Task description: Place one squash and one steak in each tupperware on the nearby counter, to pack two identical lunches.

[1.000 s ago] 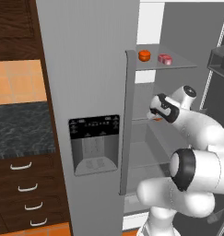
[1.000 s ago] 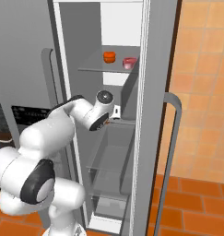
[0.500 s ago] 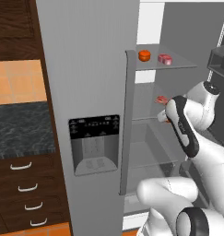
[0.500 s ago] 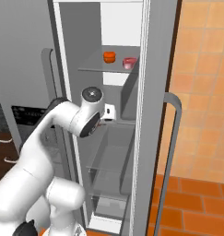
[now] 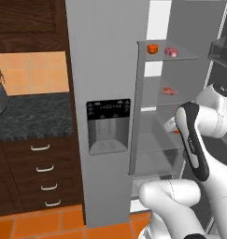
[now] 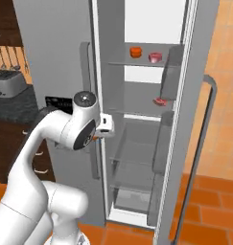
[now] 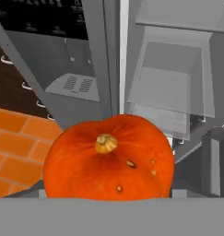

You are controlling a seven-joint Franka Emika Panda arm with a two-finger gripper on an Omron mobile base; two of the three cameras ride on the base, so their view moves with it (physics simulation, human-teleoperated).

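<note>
Squash (image 7: 109, 159) (round, glossy orange, stubby stem)

An orange-red squash (image 7: 109, 159), stem up, sits close before the hand camera. A second squash (image 5: 153, 48) and a pink steak chunk (image 5: 171, 51) share the fridge's top shelf; a red steak slab (image 5: 169, 91) lies one shelf below.

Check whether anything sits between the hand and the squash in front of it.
Nothing visible does. In the hand view the squash lies close up, directly ahead of the hand, with no item in front of it. The fingers grip it.
</note>
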